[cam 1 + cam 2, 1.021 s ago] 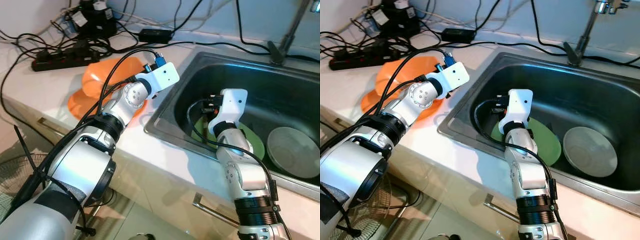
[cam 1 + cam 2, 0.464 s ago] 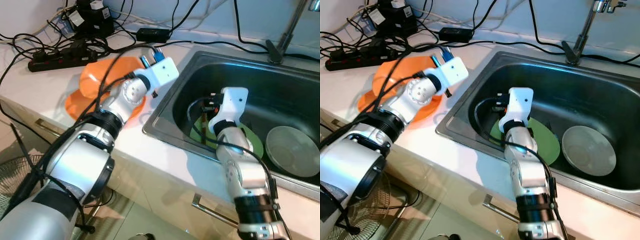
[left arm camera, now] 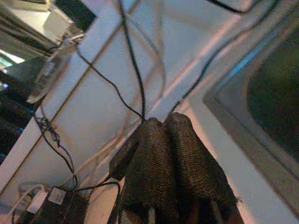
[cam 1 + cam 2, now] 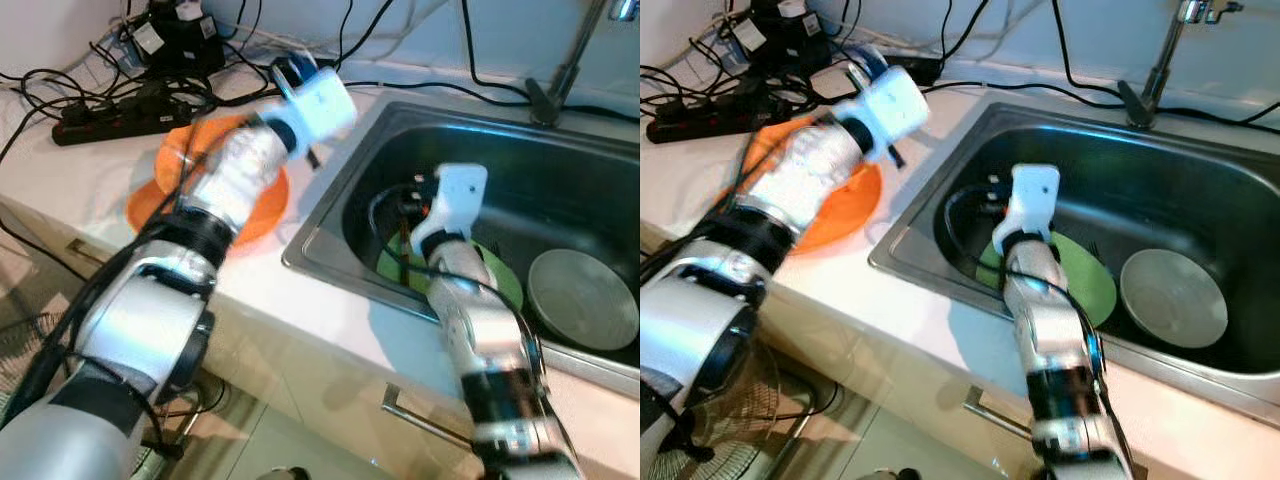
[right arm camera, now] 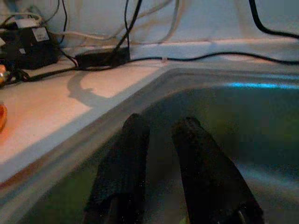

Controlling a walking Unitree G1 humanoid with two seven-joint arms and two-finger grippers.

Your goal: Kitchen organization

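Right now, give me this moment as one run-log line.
left gripper: shut, over counter by orange plates | right gripper: open, inside sink | green plate, grey bowl: in sink

the left arm [image 4: 235,170] is smeared with motion blur over the counter, and it covers much of the orange plates [image 4: 262,205] beneath it. the right arm [image 4: 1032,240] hides part of the green plate [image 4: 1095,280] in the sink [image 4: 940,180]. the faucet [image 4: 1160,55] is cut off by the top edge. the grey bowl [image 4: 585,300] runs past the right edge in the left eye view.
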